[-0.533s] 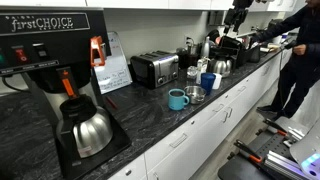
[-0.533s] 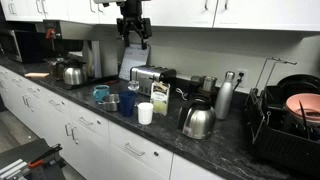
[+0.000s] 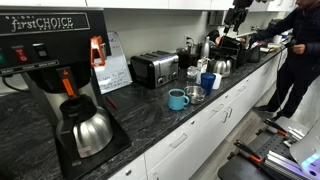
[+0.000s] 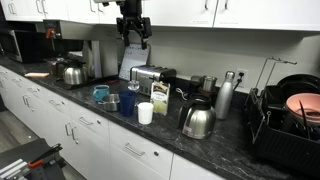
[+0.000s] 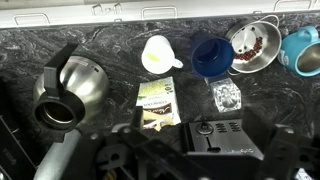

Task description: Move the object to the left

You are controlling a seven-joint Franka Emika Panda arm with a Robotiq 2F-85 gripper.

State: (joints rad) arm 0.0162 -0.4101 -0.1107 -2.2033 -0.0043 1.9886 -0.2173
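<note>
The end effector (image 4: 132, 38) hangs high over the bench (image 4: 185, 142), up near the wall cabinets and roughly above the toaster (image 4: 148, 75). Its fingers look spread wide and hold nothing.

The clear glass (image 5: 226, 96) lies on its side on the bench, so its long axis is horizontal and the wrist view looks down on its side. It sits between the toaster and the blue cup (image 5: 212, 55), just beside both. In an exterior view the glass (image 4: 133, 87) lies well below the end effector and slightly toward the bench's front edge. Judging from that, the coming move is mostly a straight descent with a small shift forward. There is only one arm to make it.

The neighbours crowd it: a white cup (image 5: 158, 53), a metal bowl (image 5: 255, 42) and a teal mug (image 5: 305, 50) line the front side.

The coffee brewer (image 3: 45, 22) at the bench's far end reads "first CHOICE". The carton (image 5: 158, 105) carries print too small to read.
</note>
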